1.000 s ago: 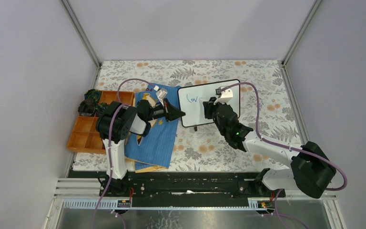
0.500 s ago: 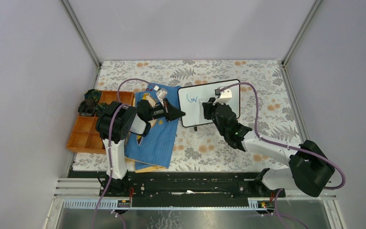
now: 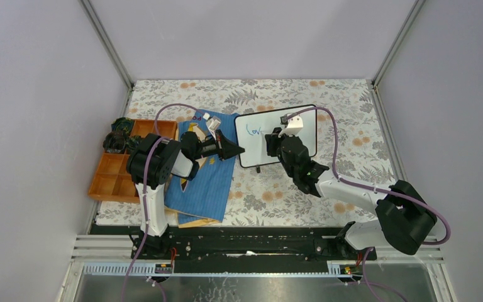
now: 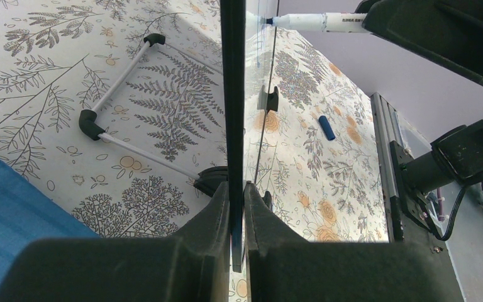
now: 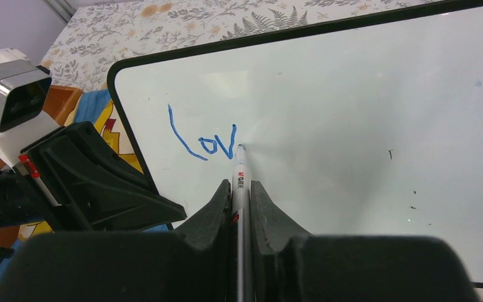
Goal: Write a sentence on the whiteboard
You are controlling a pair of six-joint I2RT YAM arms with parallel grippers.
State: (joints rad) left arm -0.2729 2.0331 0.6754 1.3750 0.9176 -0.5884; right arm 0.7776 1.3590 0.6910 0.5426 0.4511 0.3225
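- Left arm folded tight at centre-left of top view, elbow over blue towel (image 3: 204, 182), left tool (image 3: 233, 150) aimed toward frame right.
- Left tool pinched almost fully closed on left edge of whiteboard (image 3: 302, 126); thin black frame gripped between both fingers (image 4: 217, 207) in left wrist view.
- Right arm stretched from lower right of top view diagonally up toward frame centre, forearm low over counter (image 3: 352, 113), wrist bent onto board face.
- Right tool (image 5: 239, 185) closed narrow on marker (image 5: 239, 170), barrel running straight out between the fingers toward upper centre of right wrist view.
- Marker tip resting on board surface, just right of the "v".
- Sentence (image 5: 204, 141) so far only "lov" in blue, upper-left part of board, just left of marker tip and directly ahead of right tool.
- Rest of board face blank apart from a few tiny specks at right.
- Whiteboard in centre of top view, between the two tools: left tool at its left edge, right tool over its lower-middle.
- Board's black feet down on counter, white wire stand (image 4: 119, 82) behind it at upper left of left wrist view.
- Small blue cap-like piece (image 4: 327, 127) lying on counter, well apart from board, centre-right of left wrist view.
- Orange tray (image 3: 110, 176) at far left of top view, just beside blue towel.
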